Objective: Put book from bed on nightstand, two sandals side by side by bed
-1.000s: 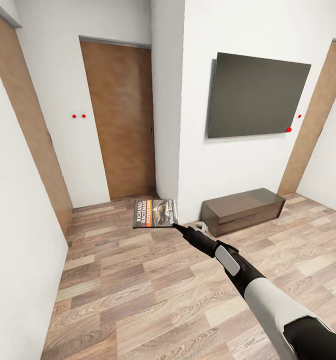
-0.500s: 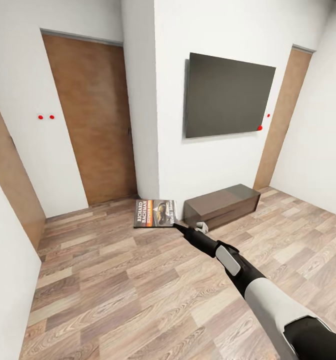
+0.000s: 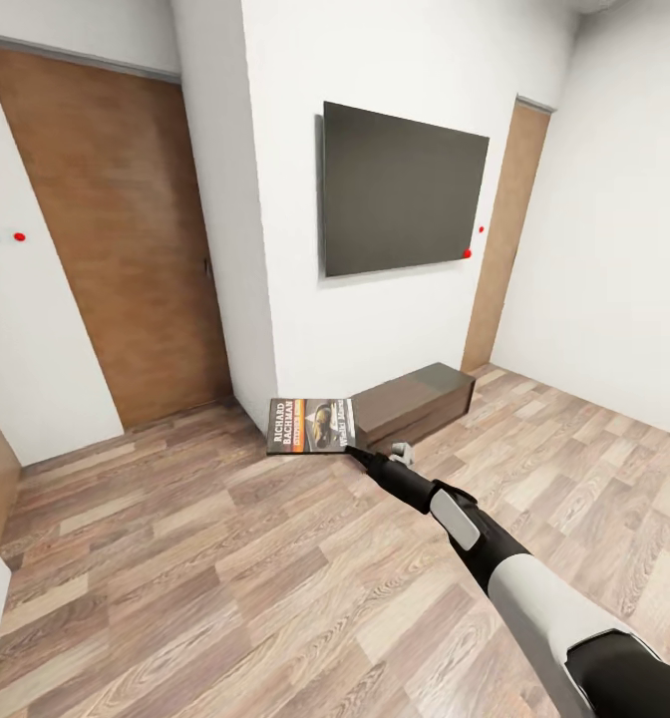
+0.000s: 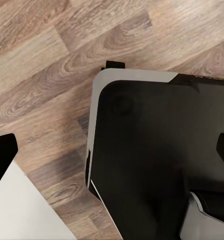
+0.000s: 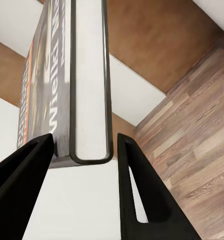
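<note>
The right gripper [image 3: 355, 452] sits at the centre of the head view, at the end of the black-and-white right arm [image 3: 495, 558] that reaches up from the lower right corner. Its two black fingers [image 5: 22, 170] are clamped on the bottom edge of the book [image 3: 311, 426]. The book is held clear of the floor, cover toward the camera, with white and orange lettering along its left side. In the right wrist view its white page edge [image 5: 89, 80] runs up between the fingers.

Surroundings: wood-plank floor [image 3: 225, 578] across the lower half of the head view. A white wall column [image 3: 275, 199] stands at centre, carrying a dark flat screen [image 3: 400, 189] in the upper middle. Below the screen, a low dark brown cabinet [image 3: 415, 399] stands against the wall, just right of the book in the frame. A small pale object [image 3: 402, 455] shows beside the gripper and moves with it; its nature cannot be told. A brown door [image 3: 116, 249] fills the upper left; a second brown door [image 3: 504, 229] stands at upper right. Two red dots [image 3: 3, 237] mark the wall at the left edge.

The left wrist view shows a black and grey part of the robot's body [image 4: 157, 155] over the floor planks; whether the left gripper's fingers are apart or together cannot be told.
</note>
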Controlling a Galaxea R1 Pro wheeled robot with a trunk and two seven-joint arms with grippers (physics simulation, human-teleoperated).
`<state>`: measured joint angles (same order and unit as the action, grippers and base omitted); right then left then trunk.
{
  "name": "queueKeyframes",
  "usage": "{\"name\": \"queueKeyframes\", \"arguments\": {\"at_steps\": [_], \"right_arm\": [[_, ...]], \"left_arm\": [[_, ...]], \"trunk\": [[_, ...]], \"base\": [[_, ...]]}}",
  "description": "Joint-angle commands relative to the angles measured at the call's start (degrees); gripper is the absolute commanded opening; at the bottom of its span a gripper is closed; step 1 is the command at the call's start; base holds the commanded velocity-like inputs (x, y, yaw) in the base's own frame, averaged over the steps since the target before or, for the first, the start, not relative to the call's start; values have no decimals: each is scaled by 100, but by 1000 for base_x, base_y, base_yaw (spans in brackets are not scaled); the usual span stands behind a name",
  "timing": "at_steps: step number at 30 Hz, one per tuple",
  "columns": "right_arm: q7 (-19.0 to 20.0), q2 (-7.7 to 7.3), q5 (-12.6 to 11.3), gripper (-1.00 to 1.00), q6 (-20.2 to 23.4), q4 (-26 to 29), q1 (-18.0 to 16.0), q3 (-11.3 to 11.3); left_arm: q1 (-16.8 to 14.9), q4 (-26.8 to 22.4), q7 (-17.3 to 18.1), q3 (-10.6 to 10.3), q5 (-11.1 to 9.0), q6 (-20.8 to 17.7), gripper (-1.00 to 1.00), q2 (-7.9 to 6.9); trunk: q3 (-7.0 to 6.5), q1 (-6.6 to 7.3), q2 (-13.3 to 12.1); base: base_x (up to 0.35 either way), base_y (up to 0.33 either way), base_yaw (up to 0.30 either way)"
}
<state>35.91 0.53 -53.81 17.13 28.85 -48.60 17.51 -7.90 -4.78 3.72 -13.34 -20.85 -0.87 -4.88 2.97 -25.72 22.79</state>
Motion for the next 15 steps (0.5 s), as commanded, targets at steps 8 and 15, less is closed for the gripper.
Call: {"name": "queueKeyframes", "arguments": {"at_steps": [8, 15], "right_arm": [[8, 0, -80, -100, 45, -2, -9, 5], [9, -7, -85, -100, 45, -2, -9, -3]], "left_arm": [[-4, -5, 13, -45, -64, -5, 100, -4], [-3, -5, 8, -45, -62, 2, 100, -4]], "trunk": [[8, -6, 13], [-6, -6, 13]], "base": [[164, 32, -283], [40, 6, -284]]}}
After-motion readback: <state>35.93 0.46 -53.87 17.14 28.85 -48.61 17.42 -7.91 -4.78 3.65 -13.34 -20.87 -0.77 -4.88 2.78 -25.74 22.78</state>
